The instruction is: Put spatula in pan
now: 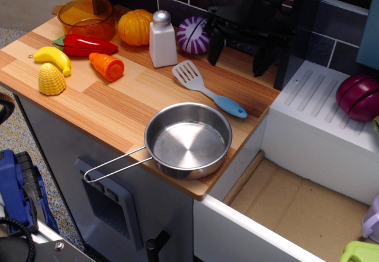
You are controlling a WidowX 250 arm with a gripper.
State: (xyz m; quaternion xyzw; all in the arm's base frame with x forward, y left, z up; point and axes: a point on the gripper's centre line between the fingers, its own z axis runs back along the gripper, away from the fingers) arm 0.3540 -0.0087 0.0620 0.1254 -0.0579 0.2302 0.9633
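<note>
Spatula (206,89) still on the bench, gripper (239,54) empty above it.

We saw the spatula lying flat near the bench's right edge, grey head toward the back wall, blue handle just beside the pan's (188,140) rim; the pan sat at the front right corner. To grasp well, we judged the gripper should descend over the handle, fingers straddling it crosswise. Its jaws hung spread wide near the back edge, holding and touching nothing.
</note>
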